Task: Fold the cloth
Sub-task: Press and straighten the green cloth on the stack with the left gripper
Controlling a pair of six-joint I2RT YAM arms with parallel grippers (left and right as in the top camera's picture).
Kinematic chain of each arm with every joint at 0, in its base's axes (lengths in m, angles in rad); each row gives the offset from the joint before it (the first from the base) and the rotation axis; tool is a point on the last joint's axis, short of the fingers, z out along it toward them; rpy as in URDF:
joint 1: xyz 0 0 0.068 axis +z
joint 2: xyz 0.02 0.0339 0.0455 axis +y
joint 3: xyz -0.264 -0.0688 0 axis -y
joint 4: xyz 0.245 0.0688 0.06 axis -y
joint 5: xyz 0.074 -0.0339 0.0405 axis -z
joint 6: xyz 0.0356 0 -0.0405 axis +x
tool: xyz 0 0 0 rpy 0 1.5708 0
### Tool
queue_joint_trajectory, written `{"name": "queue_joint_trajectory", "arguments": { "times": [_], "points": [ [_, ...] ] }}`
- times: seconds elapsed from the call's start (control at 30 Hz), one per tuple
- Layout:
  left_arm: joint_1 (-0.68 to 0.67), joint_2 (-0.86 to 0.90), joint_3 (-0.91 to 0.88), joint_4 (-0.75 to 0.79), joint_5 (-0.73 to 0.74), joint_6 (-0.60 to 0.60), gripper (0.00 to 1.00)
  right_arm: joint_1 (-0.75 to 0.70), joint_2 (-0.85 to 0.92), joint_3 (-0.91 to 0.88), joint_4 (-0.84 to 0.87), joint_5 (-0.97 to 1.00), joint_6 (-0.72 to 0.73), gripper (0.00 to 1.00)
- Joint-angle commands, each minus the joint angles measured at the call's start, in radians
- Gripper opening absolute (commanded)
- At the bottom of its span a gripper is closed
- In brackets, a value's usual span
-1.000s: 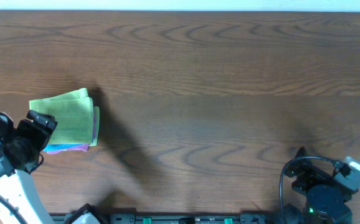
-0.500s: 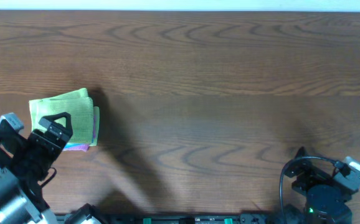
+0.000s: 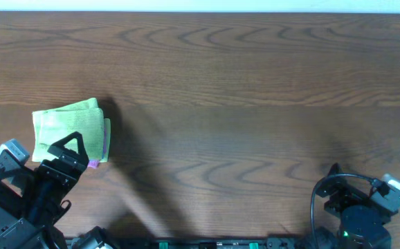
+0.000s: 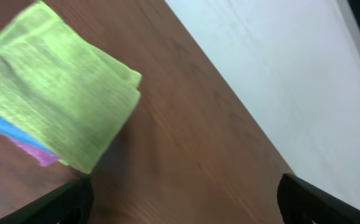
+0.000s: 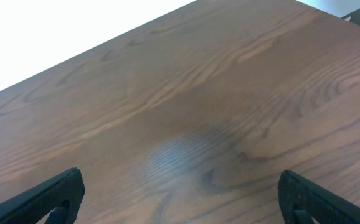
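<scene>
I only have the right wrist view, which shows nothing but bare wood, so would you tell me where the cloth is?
Observer: The overhead view shows the cloth lying folded at the left side of the table.
Operator: Is anything under it?
Observer: Yes, the left wrist view shows a blue cloth and a pink cloth peeking out from beneath it.
Operator: And the left end effector?
Observer: The left end effector is open and holds nothing, at the cloth's near edge.

The folded lime-green cloth lies on the wooden counter, a little short of its edge. A blue cloth and a pink cloth peek out underneath. The left gripper hangs above, jaws spread wide.
</scene>
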Motion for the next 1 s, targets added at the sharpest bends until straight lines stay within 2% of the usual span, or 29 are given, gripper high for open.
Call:
{"name": "queue_joint_trajectory", "arguments": {
  "times": [0.0, 0.23, 0.37, 0.73, 0.97],
  "points": [
    [-0.005, -0.002, 0.021, 0.009, -0.033, 0.111, 0.95, -0.007, -0.002, -0.002, -0.001, 0.013, 0.011, 0.99],
    [-0.005, -0.002, 0.019, 0.022, -0.013, 0.356, 0.95, -0.007, -0.002, -0.002, -0.001, 0.013, 0.011, 0.99],
    [-0.027, -0.024, -0.001, 0.052, -0.013, 0.442, 0.95, -0.007, -0.002, -0.002, -0.001, 0.013, 0.011, 0.99],
    [-0.222, -0.213, -0.227, 0.344, -0.106, 0.467, 0.95, -0.007, -0.002, -0.002, -0.001, 0.013, 0.011, 0.99],
    [-0.356, -0.389, -0.387, 0.379, -0.268, 0.467, 0.95, -0.007, -0.002, -0.002, -0.001, 0.013, 0.011, 0.99]
  ]
}}
